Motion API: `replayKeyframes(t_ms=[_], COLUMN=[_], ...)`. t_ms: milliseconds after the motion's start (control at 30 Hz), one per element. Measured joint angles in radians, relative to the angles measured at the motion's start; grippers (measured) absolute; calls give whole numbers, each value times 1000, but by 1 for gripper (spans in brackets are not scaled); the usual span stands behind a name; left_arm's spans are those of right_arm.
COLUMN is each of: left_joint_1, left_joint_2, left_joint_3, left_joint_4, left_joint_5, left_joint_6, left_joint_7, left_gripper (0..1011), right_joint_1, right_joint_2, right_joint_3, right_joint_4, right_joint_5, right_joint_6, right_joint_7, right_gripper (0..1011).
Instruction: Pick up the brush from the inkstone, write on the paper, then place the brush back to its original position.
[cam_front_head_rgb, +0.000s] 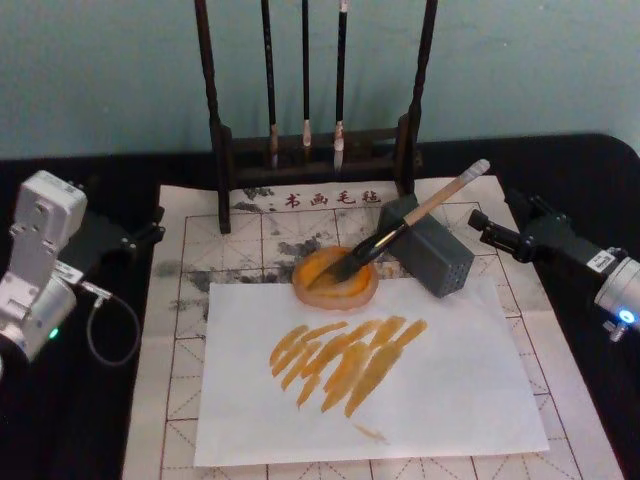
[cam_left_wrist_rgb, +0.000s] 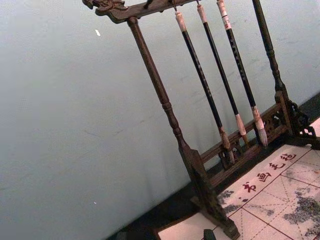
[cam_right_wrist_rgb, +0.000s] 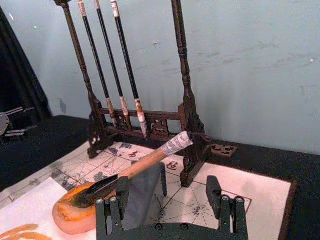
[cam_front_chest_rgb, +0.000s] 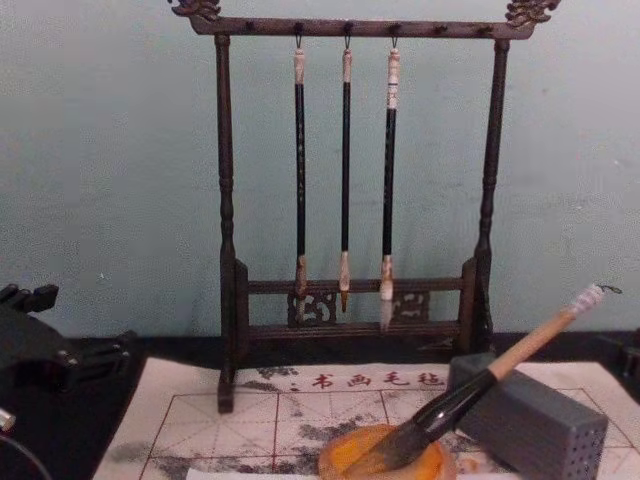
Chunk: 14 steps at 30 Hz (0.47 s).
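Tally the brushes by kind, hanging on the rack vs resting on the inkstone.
Thin dark-handled brushes hanging on the rack: 3, at and.
Large brush, tip on the inkstone, handle leaning on the grey block: 1.
Total: 4 brushes.

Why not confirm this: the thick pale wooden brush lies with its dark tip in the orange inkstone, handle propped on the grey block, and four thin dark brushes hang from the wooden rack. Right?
Not quite. Three thin dark brushes hang from the wooden rack, as the chest view shows. The thick pale wooden brush does rest tip-down in the orange inkstone, propped on the grey block.
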Motion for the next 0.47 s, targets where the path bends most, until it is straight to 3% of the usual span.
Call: replayKeyframes(t_ms=[467], left_joint_1=[0], left_joint_2=[0], left_joint_3=[0], left_joint_4=[0], left_joint_5=[0], left_joint_6=[0], left_joint_7=[0], left_gripper=[1001], right_joint_1=[0], right_joint_2=[0], right_joint_3=[0], right_joint_4=[0], right_joint_5=[0], right_joint_6=[0], right_joint_7=[0], right_gripper=[1002])
